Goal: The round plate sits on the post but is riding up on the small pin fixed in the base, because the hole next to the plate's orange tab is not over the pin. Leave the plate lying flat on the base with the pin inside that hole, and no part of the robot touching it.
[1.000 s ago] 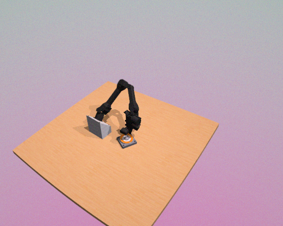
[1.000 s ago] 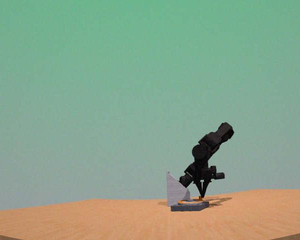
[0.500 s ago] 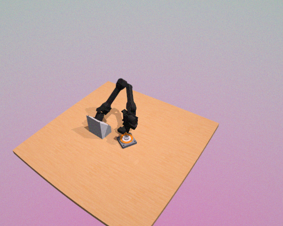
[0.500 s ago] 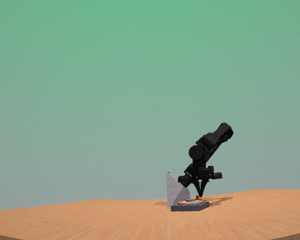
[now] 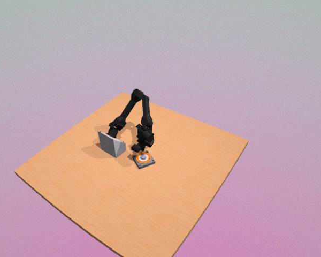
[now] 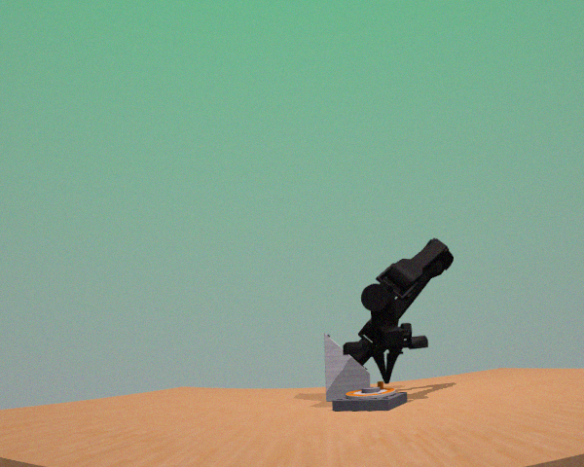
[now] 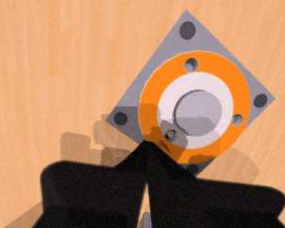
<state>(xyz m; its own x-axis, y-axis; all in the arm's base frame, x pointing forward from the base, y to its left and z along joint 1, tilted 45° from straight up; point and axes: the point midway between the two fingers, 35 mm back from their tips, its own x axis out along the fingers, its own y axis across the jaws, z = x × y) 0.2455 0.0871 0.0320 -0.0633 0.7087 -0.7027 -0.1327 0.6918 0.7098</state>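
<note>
The round plate (image 5: 143, 161) (image 6: 352, 394) (image 7: 149, 95), orange with a white inner ring, sits around the grey post (image 5: 143, 156) (image 6: 370, 389) (image 7: 198, 113) on the dark grey square base (image 5: 146, 166) (image 6: 360, 405) (image 7: 173, 45). It looks about level; whether it touches the base all round is too small to tell. Its orange tab (image 6: 380, 384) stands up beside the fingertips and is mostly hidden in the wrist view. The nearby hole (image 7: 170, 134) shows something small and grey inside, perhaps the pin. My gripper (image 5: 143, 150) (image 6: 386, 381) (image 7: 146, 145) is shut and empty, tips just above the tab side; contact is unclear.
A grey wedge-shaped bracket (image 5: 108, 145) (image 6: 340, 372) stands on the wooden table (image 5: 113, 193) (image 6: 181, 422) beside the base, near the arm's foot. The base has dark round holes at its corners. The arm's shadow falls across the plate and base.
</note>
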